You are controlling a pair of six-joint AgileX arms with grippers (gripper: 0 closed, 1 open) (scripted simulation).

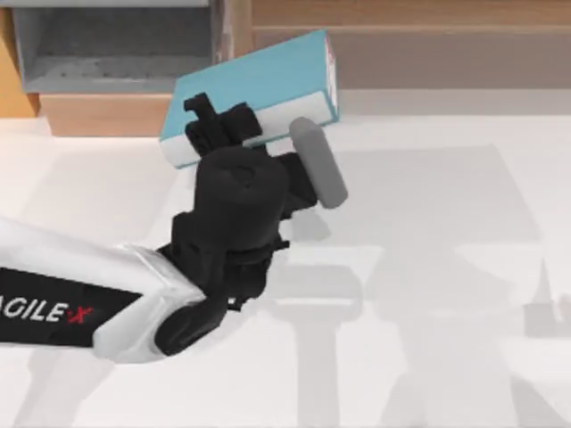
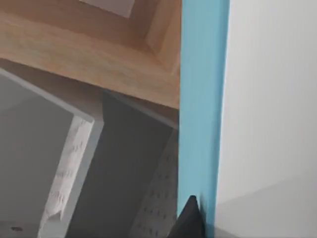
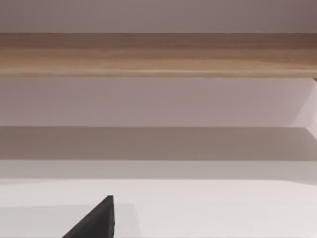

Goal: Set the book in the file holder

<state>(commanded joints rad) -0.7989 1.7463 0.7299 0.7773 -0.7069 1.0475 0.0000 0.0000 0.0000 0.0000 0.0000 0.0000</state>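
Note:
My left gripper (image 1: 221, 134) is shut on the book (image 1: 268, 78), a thick light-blue book with white page edges. It holds the book tilted above the table, just right of the file holder (image 1: 116, 45), whose grey walls and tan front panel (image 1: 107, 114) sit at the back left. In the left wrist view the book's blue cover (image 2: 203, 99) runs along a black fingertip (image 2: 190, 220), with the holder's grey inside (image 2: 49, 163) and wooden panel (image 2: 89, 54) beyond it. A dark part of my right gripper (image 3: 96, 220) hangs over the white table, facing the back.
A long brown wooden shelf (image 1: 410, 36) runs along the back right, seen again in the right wrist view (image 3: 158, 54). The white table (image 1: 428, 267) spreads in front and to the right of the left arm.

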